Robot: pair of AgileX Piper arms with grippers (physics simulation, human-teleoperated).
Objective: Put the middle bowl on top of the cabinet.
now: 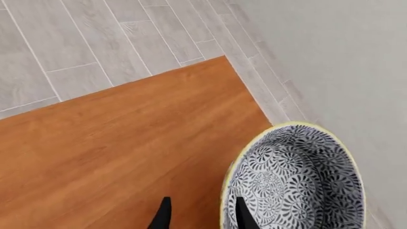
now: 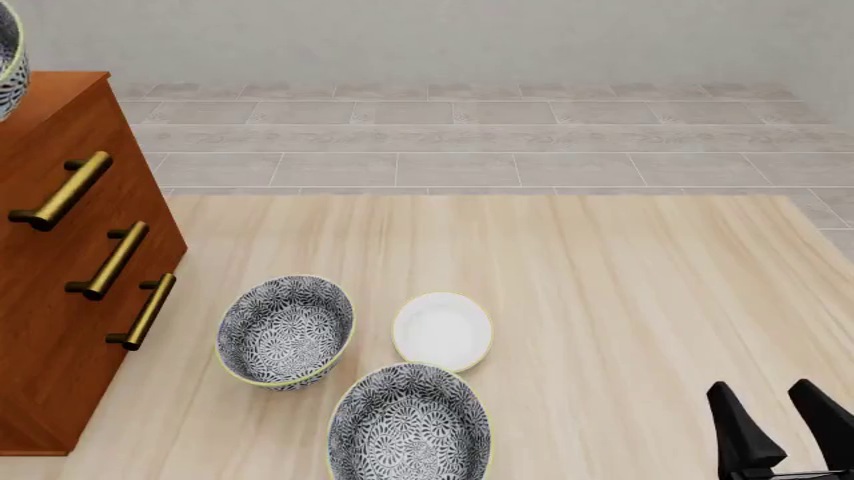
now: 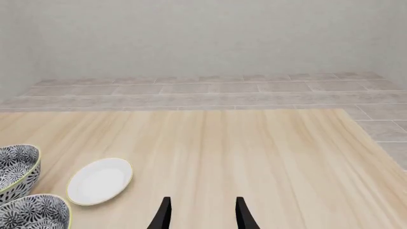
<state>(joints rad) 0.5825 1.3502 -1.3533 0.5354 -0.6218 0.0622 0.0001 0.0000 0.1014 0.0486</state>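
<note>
The middle bowl, grey-and-white floral with a yellow-green rim, is at the edge of the cabinet top. My left gripper stands open astride its rim, one finger inside the bowl and one outside. In the front view only a sliver of this bowl shows at the top left over the reddish-brown cabinet, and the left gripper is out of frame. Whether the bowl rests on the top or hangs just above it is unclear. My right gripper is open and holds nothing at the table's near right.
Two more patterned bowls and a small white dish sit on the pale table near the cabinet's front. The right wrist view shows the dish and both bowls' edges. Grey floor tiles lie beyond.
</note>
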